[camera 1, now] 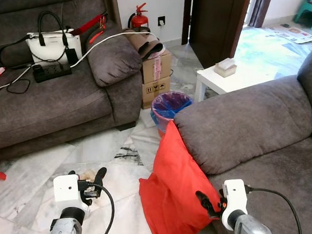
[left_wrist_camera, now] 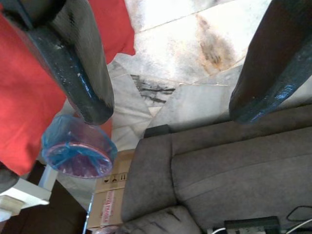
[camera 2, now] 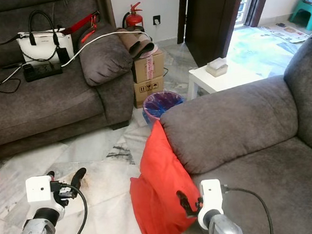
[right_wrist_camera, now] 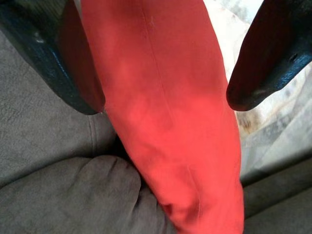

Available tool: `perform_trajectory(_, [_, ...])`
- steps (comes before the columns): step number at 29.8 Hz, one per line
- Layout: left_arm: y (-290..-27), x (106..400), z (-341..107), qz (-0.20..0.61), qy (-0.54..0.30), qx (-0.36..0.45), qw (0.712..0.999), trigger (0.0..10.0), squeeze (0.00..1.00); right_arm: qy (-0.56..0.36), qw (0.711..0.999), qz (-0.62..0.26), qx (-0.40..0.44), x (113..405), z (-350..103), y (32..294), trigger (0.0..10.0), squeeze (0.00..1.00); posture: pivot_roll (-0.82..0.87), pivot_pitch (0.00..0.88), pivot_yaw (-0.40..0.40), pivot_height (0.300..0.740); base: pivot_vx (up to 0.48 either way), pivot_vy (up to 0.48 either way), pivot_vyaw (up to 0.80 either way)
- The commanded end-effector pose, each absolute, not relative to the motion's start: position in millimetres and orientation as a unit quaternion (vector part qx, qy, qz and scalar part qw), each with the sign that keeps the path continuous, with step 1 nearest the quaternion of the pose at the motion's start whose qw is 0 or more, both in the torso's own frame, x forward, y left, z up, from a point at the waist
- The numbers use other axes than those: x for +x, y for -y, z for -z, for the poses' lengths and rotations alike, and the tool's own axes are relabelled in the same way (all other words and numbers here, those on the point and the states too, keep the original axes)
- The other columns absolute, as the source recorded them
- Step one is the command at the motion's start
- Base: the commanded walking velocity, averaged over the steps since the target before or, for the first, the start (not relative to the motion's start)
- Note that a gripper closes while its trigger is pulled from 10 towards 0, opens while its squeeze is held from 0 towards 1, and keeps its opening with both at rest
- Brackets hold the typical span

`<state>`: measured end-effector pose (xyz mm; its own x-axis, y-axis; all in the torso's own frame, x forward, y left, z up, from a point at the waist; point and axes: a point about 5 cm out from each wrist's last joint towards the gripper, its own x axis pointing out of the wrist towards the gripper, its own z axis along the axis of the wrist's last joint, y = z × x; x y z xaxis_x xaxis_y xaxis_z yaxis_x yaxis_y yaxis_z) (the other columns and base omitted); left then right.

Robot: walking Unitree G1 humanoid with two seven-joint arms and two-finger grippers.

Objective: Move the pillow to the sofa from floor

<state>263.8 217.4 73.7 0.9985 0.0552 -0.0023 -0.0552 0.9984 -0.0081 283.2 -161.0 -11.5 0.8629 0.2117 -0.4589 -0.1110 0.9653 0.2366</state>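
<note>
- Left eye view: the red pillow (camera 1: 173, 196) sits low and centre in the frame, standing on its edge on the marble floor (camera 1: 49, 167) and leaning against the front of the grey sofa (camera 1: 257, 123) on the right. The right gripper (camera 1: 205, 202) is at the bottom, right up against the pillow's sofa-side edge. The left gripper (camera 1: 87, 183) hangs at lower left over bare floor, well apart from the pillow.
- Right eye view: same scene, nothing new. Looks to me like the grasp step, with the lift onto the seat not yet begun.
- Left wrist view: the left gripper's fingers (left_wrist_camera: 83, 73) are spread wide with nothing between them. Beyond them are floor, the blue-lined bin (left_wrist_camera: 78, 151) and the other sofa (left_wrist_camera: 219, 165).
- Right wrist view: this is the one that settles it. The right gripper's fingers (right_wrist_camera: 58, 58) stand wide on either side of the pillow's edge, not clamped, which the head views can't show.
- Next move, I'd guess: pinch the fabric firmly, then lift up and over the seat front. Soft cover, so it could slip.
</note>
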Motion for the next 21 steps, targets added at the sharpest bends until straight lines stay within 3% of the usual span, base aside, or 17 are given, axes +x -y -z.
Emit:
perform_trajectory(1, [-219.5,260.8,-73.2,-0.033,-0.008,-0.003,0.999,10.0,0.00,-0.261,0.956,-0.076,0.111,281.3,14.8,158.8,10.0,0.00,0.23,0.151,-0.027,0.631,0.000,0.000,0.00])
perform_trajectory(6, [-222.2,254.0,-72.1,-0.042,-0.011,-0.003,0.999,10.0,0.00,-0.281,0.952,-0.097,0.074,280.9,16.9,153.9,10.0,0.00,0.24,0.156,-0.038,0.631,0.000,0.000,0.00])
perform_trajectory(7, [-222.3,253.1,-71.7,-0.043,-0.011,-0.003,0.999,10.0,0.00,-0.279,0.952,-0.090,0.087,281.4,16.4,156.7,10.0,1.00,0.24,0.156,-0.038,0.631,0.000,0.000,0.00])
perform_trajectory(21, [-217.4,255.0,-70.8,-0.034,-0.016,-0.007,0.999,10.0,0.00,-0.303,0.949,-0.050,0.076,281.2,17.8,174.1,10.0,1.00,0.22,0.167,-0.030,0.631,0.000,0.000,0.00])
